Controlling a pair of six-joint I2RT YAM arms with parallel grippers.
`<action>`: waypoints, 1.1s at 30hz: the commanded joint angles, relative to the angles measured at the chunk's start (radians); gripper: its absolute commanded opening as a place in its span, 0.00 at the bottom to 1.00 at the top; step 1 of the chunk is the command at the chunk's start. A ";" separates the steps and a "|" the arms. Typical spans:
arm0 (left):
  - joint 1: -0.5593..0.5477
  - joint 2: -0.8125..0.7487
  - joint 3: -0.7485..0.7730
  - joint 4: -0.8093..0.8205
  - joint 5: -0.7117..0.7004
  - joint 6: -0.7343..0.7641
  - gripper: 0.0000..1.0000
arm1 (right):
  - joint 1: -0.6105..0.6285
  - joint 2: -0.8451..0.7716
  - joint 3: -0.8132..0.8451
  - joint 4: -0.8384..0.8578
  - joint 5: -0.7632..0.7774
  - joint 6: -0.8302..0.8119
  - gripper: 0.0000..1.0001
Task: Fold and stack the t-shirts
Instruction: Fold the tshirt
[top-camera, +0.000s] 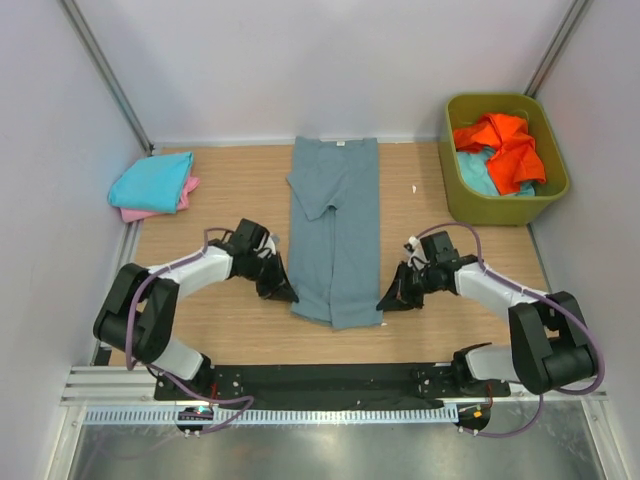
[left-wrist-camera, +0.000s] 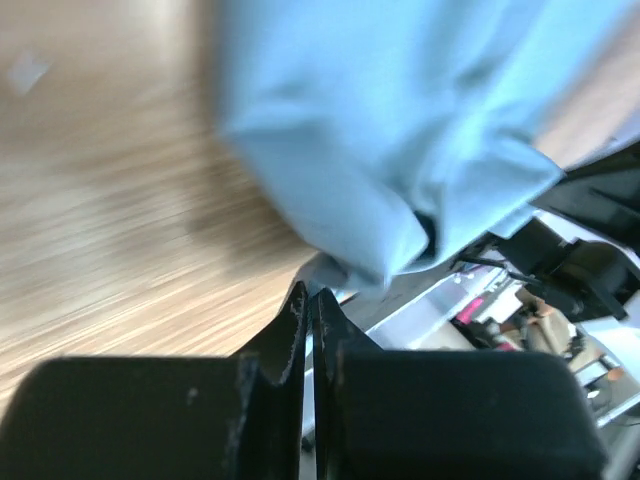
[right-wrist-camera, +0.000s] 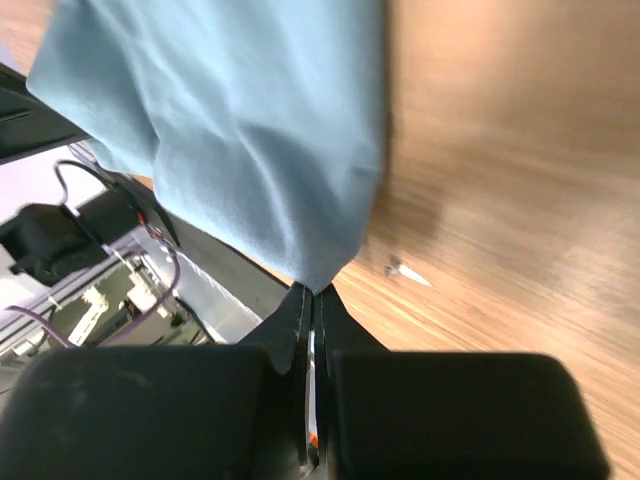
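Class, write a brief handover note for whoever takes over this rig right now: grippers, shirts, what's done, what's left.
Left gripper: shut at the near-left corner of the grey-blue t-shirt; grip on cloth unclear.
Right gripper: shut on its near-right corner.
That shirt lies mid-table, sides folded in.
Done: turquoise t-shirt folded on pink t-shirt, far left.
Orange t-shirt and light blue t-shirt are in the green tub, far right.
Left: finish this fold, stack it, then the tub's two.

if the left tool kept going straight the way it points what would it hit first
Probably the near corner of the grey-blue t-shirt, just ahead of the left tool, though depth is unclear.
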 joint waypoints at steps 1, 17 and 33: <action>0.019 -0.062 0.121 -0.012 -0.012 0.121 0.00 | -0.059 -0.029 0.132 -0.064 -0.014 -0.101 0.01; 0.160 0.390 0.756 -0.003 0.026 0.212 0.00 | -0.159 0.456 0.729 0.088 0.018 -0.155 0.01; 0.217 0.626 1.149 -0.086 -0.204 0.344 0.60 | -0.178 0.803 1.239 0.033 0.119 -0.211 0.59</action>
